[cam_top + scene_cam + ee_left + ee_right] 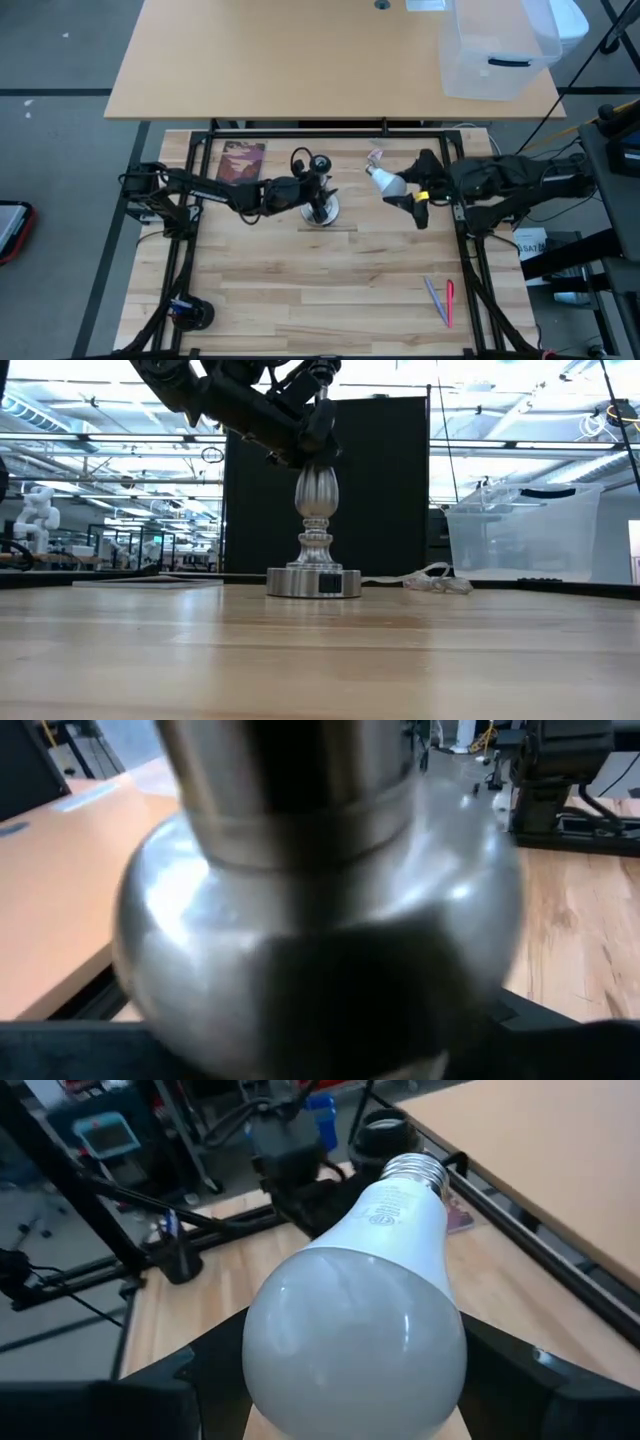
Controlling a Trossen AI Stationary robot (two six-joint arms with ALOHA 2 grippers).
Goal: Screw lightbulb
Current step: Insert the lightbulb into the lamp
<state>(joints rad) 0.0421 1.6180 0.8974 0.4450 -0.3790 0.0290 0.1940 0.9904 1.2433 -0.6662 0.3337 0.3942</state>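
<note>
lightbulb [356,1335], clenched in the right jaws [408,190] well right of the stand [321,208] the left jaws [305,190] steadied, grip uncertain, could cross-thread if tilted.

Wooden table [300,290]: lamp stand [321,211], book [241,161], wrapper [376,158], 2 pens [441,300].

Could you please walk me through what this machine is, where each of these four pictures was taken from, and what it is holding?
It is a robot with two dark arms at a wooden table. One picture looks straight down, one looks level across the tabletop, and one comes from each wrist. The left hand is open around the silvery lamp stand near its top. The right hand holds the lightbulb by its white globe, screw base pointing toward the stand. A clear wrapper, a booklet and pens lie on the table.
</note>
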